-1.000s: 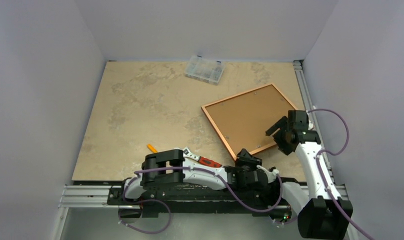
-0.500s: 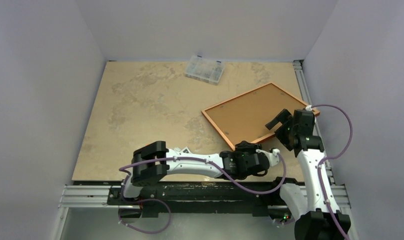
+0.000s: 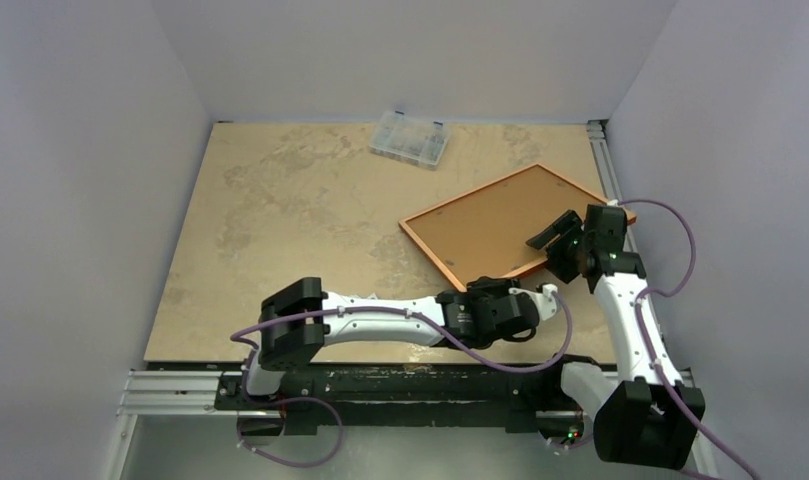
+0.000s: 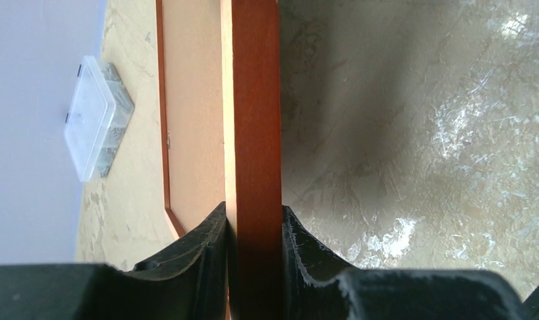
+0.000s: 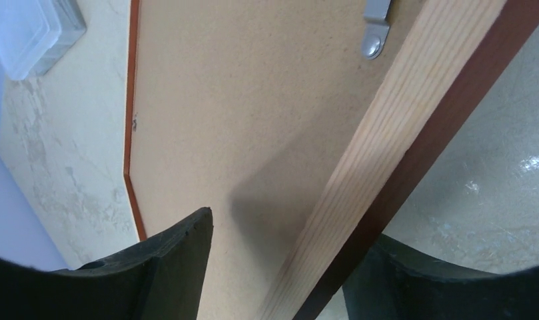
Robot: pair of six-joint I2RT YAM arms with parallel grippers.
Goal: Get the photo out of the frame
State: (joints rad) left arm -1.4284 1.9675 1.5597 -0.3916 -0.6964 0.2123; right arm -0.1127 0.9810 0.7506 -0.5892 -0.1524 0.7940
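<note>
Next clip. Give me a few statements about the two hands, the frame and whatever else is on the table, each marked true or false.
1. The left hand is clamped on the near rail of the frame. True.
2. The right hand is shut tight on the frame. False: its fingers stand apart astride the rail, with a clear gap on the inner side.
3. The frame lies front side up. False: the brown backing board faces up, seated in the frame.
4. A clear plastic box sits near the far edge of the table, apart from the frame. True.
</note>
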